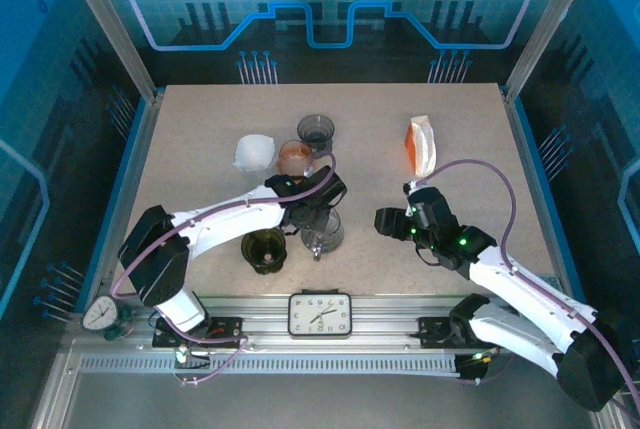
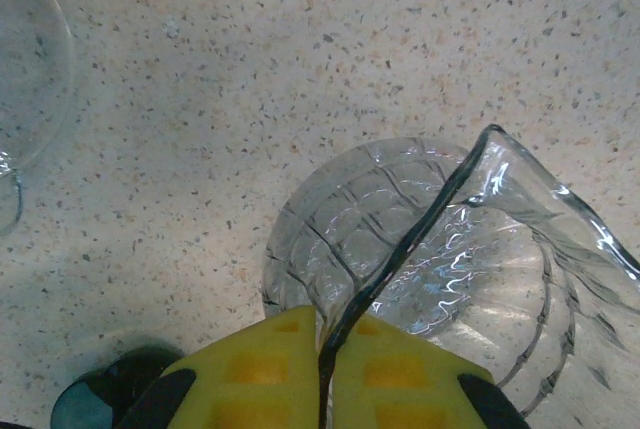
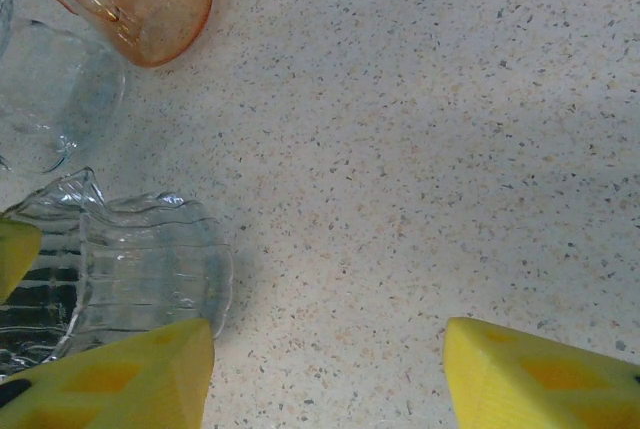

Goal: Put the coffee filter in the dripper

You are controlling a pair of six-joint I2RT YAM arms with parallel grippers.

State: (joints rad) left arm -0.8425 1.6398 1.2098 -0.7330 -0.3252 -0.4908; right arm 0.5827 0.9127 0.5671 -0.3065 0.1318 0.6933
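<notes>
Left gripper (image 2: 322, 337) clamped on dripper (image 2: 470, 279) rim, right gripper (image 3: 328, 341) open, empty; filter (image 1: 255, 152) lies on table (image 1: 200, 124) far-left of dripper, untouched; risk: thin glass rim slips between pads (image 2: 260, 371), dripper tips or rolls before filter goes in.

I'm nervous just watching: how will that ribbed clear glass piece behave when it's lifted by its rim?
The glass piece looks rigid but thin-walled, so it is probably fragile. Its smooth, glossy rim may slip in the left gripper. Pinched at one edge, it would likely hang tilted.
</notes>
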